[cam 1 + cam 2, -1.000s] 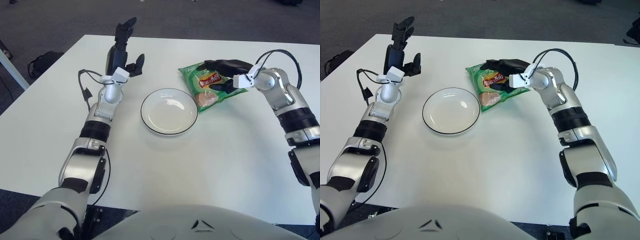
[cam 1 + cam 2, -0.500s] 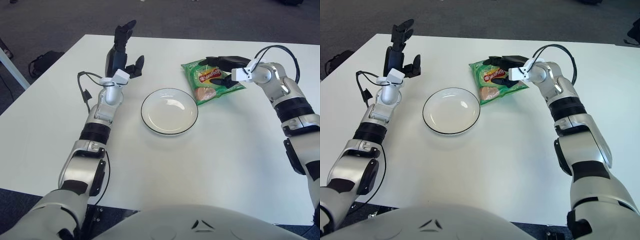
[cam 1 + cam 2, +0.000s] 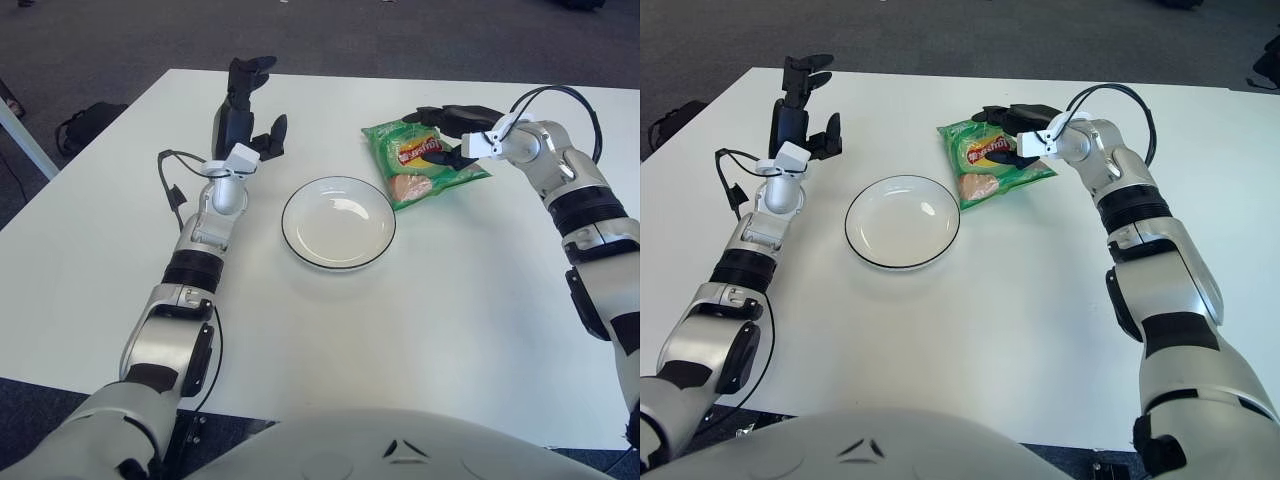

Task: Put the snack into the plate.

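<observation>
- Since 1 s ago, the green crinkly snack bag has slid a little toward the upper right of the frame, away from the dish, and the right hand has shifted with it, its wrist now higher in the frame.
- Right hand state: dark fingers are over the bag's top and right edge; whether they pinch it, only press on it or do not touch it at all, I cannot tell.
- Left hand stands raised in the upper left, fingers spread apart, holding nothing, well apart from the bag.
- Key relation: the bag lies on the white tabletop just up and right of the white round plate with a black rim, its lower left corner almost touching the rim. Its long axis runs diagonally, upper left to lower right.
- Judgement: the right hand is clearly nearer; a short carry down-left would do, with nothing in the way.
</observation>
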Robot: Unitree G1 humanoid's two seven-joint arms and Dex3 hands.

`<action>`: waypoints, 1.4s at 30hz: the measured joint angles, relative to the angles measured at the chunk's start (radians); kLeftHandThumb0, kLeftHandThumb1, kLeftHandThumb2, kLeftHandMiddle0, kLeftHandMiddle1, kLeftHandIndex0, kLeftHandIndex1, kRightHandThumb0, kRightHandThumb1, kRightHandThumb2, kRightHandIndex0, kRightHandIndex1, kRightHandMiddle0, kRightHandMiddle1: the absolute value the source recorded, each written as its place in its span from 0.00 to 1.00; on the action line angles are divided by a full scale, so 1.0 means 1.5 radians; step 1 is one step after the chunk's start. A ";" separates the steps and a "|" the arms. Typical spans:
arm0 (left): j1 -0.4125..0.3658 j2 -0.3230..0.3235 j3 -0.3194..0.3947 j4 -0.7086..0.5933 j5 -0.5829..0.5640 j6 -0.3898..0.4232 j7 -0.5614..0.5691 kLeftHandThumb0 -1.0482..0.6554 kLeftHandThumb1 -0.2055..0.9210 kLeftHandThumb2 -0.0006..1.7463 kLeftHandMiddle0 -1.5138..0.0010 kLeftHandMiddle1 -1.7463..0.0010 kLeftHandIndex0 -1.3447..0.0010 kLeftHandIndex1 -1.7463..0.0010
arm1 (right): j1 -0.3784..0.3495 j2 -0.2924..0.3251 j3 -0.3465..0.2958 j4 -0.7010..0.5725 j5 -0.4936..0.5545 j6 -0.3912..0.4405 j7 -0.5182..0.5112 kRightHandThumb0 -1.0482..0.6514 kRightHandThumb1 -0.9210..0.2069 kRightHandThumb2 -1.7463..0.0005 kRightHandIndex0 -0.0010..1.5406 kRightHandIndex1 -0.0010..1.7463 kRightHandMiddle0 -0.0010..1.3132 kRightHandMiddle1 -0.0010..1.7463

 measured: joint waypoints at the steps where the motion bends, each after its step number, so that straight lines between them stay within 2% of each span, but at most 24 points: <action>1: 0.001 -0.001 0.000 0.001 -0.002 0.000 -0.001 0.31 1.00 0.49 0.84 0.49 1.00 0.27 | -0.003 0.001 0.000 0.003 0.000 -0.002 -0.003 0.01 0.00 0.49 0.00 0.02 0.00 0.11; 10: 0.013 -0.011 0.000 0.001 -0.033 -0.002 -0.027 0.34 1.00 0.47 0.85 0.48 1.00 0.27 | -0.028 0.005 0.000 0.013 0.004 -0.022 -0.008 0.01 0.00 0.49 0.01 0.02 0.00 0.14; 19: 0.025 -0.017 0.000 0.001 -0.039 -0.007 -0.037 0.33 1.00 0.46 0.85 0.45 1.00 0.28 | -0.030 0.010 0.000 0.023 0.007 -0.035 0.001 0.02 0.00 0.48 0.02 0.02 0.00 0.21; 28: 0.029 -0.018 0.002 -0.006 -0.039 -0.014 -0.037 0.35 1.00 0.46 0.84 0.43 1.00 0.25 | -0.054 0.047 0.025 0.121 -0.014 -0.024 -0.031 0.04 0.00 0.49 0.01 0.01 0.00 0.21; 37: 0.033 -0.020 0.013 -0.019 -0.037 -0.019 -0.030 0.36 1.00 0.47 0.82 0.42 1.00 0.24 | -0.054 0.063 0.026 0.145 0.009 -0.023 0.038 0.06 0.00 0.52 0.02 0.01 0.00 0.21; 42: 0.037 -0.023 0.020 -0.035 -0.035 -0.025 -0.015 0.39 0.96 0.52 0.80 0.42 1.00 0.19 | -0.054 0.063 0.031 0.145 0.009 -0.014 0.073 0.06 0.00 0.52 0.01 0.01 0.00 0.23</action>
